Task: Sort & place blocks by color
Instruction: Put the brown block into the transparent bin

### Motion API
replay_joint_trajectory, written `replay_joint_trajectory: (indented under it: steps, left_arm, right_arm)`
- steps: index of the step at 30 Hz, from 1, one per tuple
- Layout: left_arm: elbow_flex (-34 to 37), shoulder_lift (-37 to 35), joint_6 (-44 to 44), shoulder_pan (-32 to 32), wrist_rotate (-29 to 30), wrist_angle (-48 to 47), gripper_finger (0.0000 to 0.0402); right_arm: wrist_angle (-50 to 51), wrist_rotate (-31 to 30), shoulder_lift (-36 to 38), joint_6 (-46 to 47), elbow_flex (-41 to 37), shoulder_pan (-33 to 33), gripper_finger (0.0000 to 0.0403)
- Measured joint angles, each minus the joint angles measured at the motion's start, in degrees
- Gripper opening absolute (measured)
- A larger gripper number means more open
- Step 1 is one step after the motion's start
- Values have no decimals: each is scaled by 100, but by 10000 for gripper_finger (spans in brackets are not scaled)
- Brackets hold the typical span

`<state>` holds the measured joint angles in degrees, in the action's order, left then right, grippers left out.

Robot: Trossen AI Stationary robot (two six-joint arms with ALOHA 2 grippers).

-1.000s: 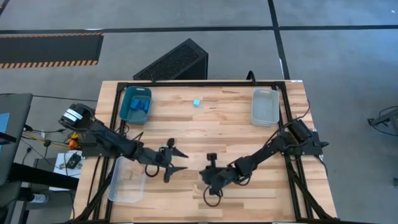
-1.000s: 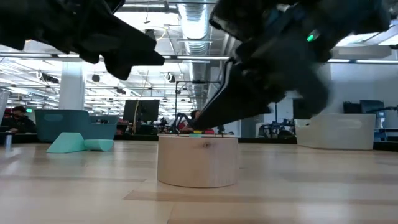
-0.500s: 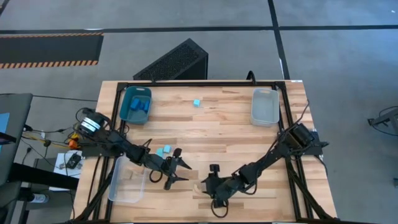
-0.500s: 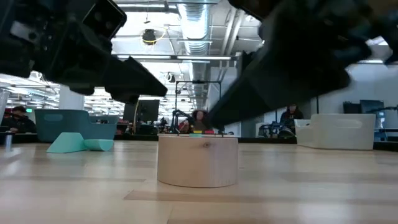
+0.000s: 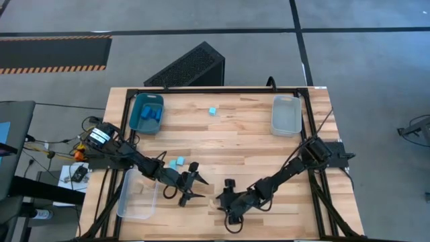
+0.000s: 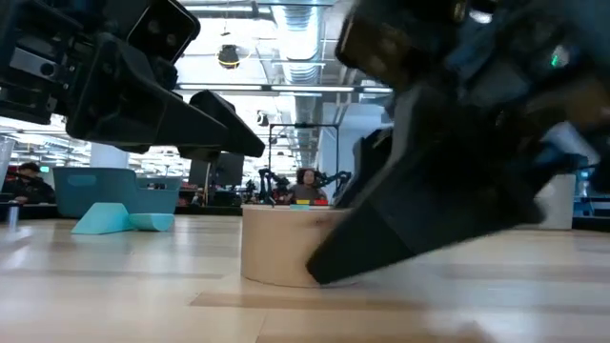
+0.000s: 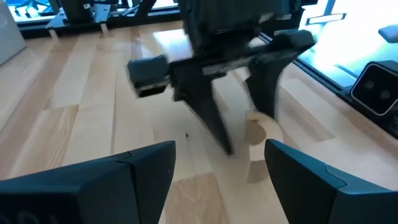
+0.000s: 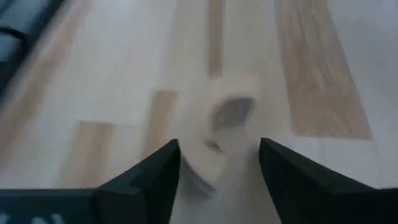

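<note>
A: From above, which arm is nearer the pale wooden block [image 5: 216, 201]?

B: The right gripper [image 5: 222, 205]. The block lies near the table's front edge, just beside its tip, on the side toward the left arm. The left gripper [image 5: 196, 186] is close too, its fingers spread, but stands a little apart from the block.

A: And at table height?

B: The block [image 6: 286, 246] sits flat on the wood. A dark finger of one arm slants down across its near side. Two turquoise blocks [image 6: 119, 220] lie far off, before the blue tray [image 6: 95, 188].

A: The left wrist camera?

B: The block [image 7: 260, 144] lies ahead of the parted fingers, and the right gripper [image 7: 239, 134] stands over it.

A: The right wrist?

B: Its fingers are apart, with the block [image 8: 219, 129] straight ahead, in line with the gap. I judge a forward push would seat it between them.
</note>
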<state>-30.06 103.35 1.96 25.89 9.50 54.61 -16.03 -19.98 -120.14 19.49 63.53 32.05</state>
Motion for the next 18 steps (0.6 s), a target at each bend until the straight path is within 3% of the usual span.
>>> replay_joint_trajectory:
  steps: [11,18]
  left_arm:
    - [0,0,-153,0,16,-24,238]
    - [0,0,-187,0,57,-27,238]
  right_arm:
    - [35,-53,20,-289,-4,-2,37]
    - [130,-353,70,-449,-7,2,33]
